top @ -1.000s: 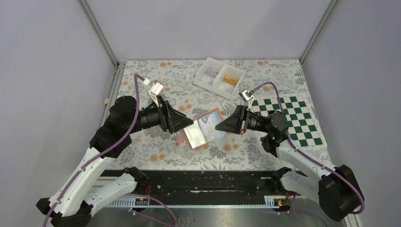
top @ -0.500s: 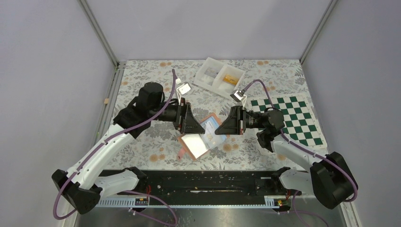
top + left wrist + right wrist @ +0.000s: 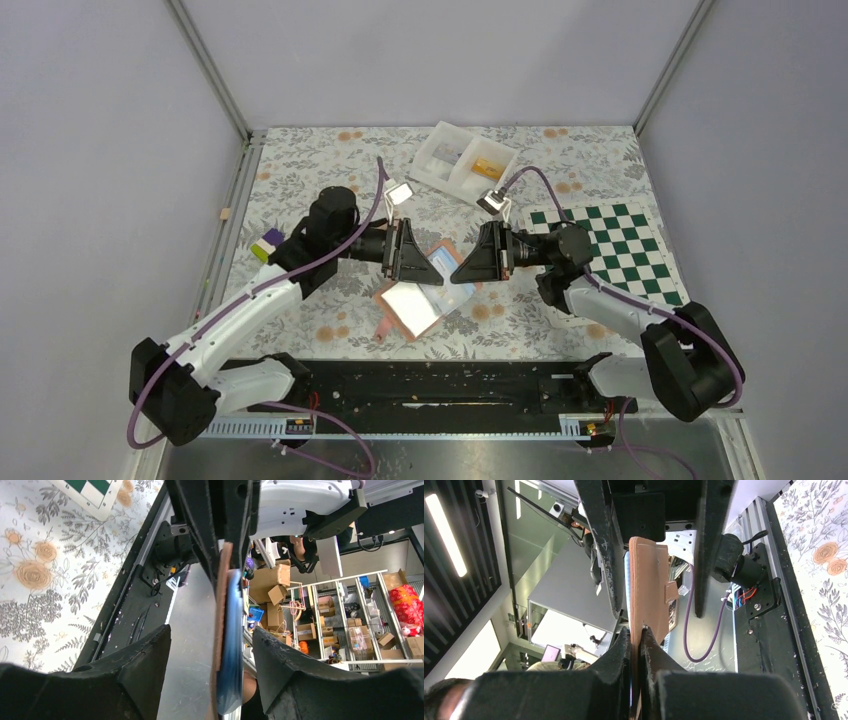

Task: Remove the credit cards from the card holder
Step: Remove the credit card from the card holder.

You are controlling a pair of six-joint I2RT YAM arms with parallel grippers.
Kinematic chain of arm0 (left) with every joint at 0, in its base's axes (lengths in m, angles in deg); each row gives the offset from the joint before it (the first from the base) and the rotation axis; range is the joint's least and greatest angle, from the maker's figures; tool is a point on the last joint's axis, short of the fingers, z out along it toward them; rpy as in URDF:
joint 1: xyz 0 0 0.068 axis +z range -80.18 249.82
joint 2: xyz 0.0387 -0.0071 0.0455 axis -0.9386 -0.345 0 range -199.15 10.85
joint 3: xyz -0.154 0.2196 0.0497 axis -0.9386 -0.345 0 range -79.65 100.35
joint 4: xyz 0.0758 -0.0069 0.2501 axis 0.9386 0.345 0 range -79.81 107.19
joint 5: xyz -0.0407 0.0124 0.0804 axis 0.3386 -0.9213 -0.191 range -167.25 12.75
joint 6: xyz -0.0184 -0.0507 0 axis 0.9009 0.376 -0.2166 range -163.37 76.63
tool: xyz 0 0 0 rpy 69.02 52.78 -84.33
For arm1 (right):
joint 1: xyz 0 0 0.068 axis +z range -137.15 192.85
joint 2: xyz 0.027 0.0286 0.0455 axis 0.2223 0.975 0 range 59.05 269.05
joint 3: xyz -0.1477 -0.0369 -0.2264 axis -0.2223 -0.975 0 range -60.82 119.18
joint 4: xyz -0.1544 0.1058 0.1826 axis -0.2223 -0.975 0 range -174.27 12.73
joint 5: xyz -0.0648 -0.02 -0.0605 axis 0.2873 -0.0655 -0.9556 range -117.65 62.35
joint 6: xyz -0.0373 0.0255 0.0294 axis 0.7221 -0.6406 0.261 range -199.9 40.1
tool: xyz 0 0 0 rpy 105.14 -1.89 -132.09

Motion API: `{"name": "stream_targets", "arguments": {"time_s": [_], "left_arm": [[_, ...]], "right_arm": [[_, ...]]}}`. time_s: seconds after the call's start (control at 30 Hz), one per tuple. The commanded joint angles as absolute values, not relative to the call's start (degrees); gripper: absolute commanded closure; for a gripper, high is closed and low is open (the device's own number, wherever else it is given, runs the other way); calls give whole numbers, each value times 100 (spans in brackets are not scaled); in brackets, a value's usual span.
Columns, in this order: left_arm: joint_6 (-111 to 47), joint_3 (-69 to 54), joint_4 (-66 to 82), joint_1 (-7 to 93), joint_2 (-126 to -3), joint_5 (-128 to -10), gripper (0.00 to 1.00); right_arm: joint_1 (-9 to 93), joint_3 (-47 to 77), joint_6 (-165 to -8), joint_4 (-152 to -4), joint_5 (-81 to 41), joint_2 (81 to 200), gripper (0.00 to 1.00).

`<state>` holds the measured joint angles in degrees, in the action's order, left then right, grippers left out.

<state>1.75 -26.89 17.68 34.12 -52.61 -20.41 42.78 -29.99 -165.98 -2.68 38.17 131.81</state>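
Note:
The card holder [image 3: 412, 303] is held open in the air above the middle of the table by my right gripper. My right gripper [image 3: 457, 277] is shut on the tan cover [image 3: 649, 580] at its edge. My left gripper [image 3: 418, 262] is open and straddles the holder. The holder shows edge-on [image 3: 222, 630], tan outside and blue inside, with a gap to each finger. Purple and lime credit cards [image 3: 265, 247] lie on the table beside the left arm. I cannot see whether any cards sit in the pockets.
A white two-compartment tray [image 3: 465, 162] stands at the back centre. A green-and-white chessboard mat [image 3: 625, 255] lies at the right, under the right arm. The black base rail [image 3: 440, 385] runs along the near edge.
My left arm has swung right and forward, bringing its gripper from the holder's left side to astride it. The purple and lime cards came into view. The right gripper kept its grip.

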Motion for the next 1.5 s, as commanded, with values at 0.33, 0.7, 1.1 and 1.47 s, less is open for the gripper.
{"name": "stream_targets", "arguments": {"time_s": [0.33,0.7,1.1,1.47], "left_arm": [[1580,-3246,273,3414,-4740,-3727,100],[2664,-4835,-2323,3012,-3838,-6669,100],[2613,-5056,-2466,2429,-3913,-7228,100],[-188,-2868,2066,4201,-3965,-3512,32]], "right_arm": [[4274,-3472,-15818,-1136,1298,12373,32],[4851,-3934,-15267,-1827,57,11981,27],[5249,-3745,-15489,177,71,13169,92],[4695,-2963,-15394,-486,3596,13204,100]]}}
